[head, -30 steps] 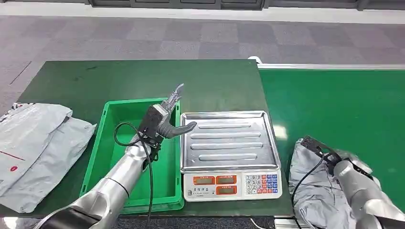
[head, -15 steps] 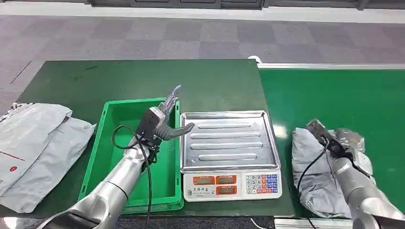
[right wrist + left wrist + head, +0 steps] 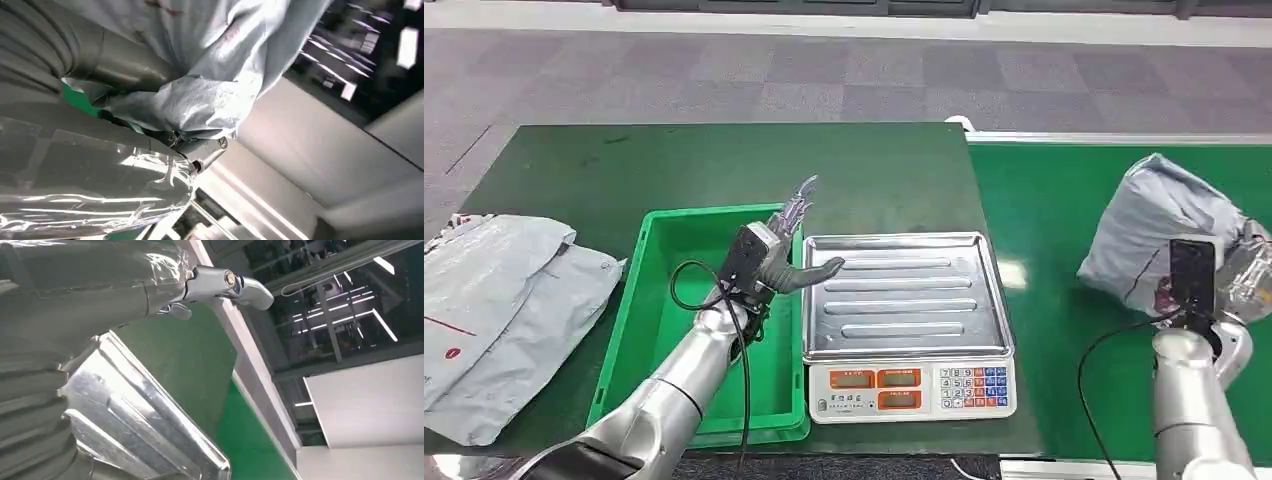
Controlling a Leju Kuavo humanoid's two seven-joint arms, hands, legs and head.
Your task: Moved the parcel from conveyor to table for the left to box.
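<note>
A crumpled grey plastic parcel [image 3: 1159, 225] hangs above the green conveyor [image 3: 1064, 240] at the right, and my right hand [image 3: 1214, 275] grips it from below. Close up, the right wrist view shows the parcel's wrinkled film [image 3: 210, 95] clamped in the fingers [image 3: 200, 150]. My left hand [image 3: 779, 250] hovers open over the right rim of the green box [image 3: 649, 330], its thumb reaching over the steel scale tray [image 3: 904, 295]. In the left wrist view a silver fingertip [image 3: 235, 282] points past the tray's edge [image 3: 150, 410].
A weighing scale [image 3: 911, 385] with a display and keypad stands on the dark green table [image 3: 624, 165] between box and conveyor. Several flat grey mail bags [image 3: 494, 310] lie at the table's left edge. Grey tiled floor lies beyond.
My right hand has lifted the parcel off the conveyor and carried it up and away from me. The left hand has stayed almost still over the box rim.
</note>
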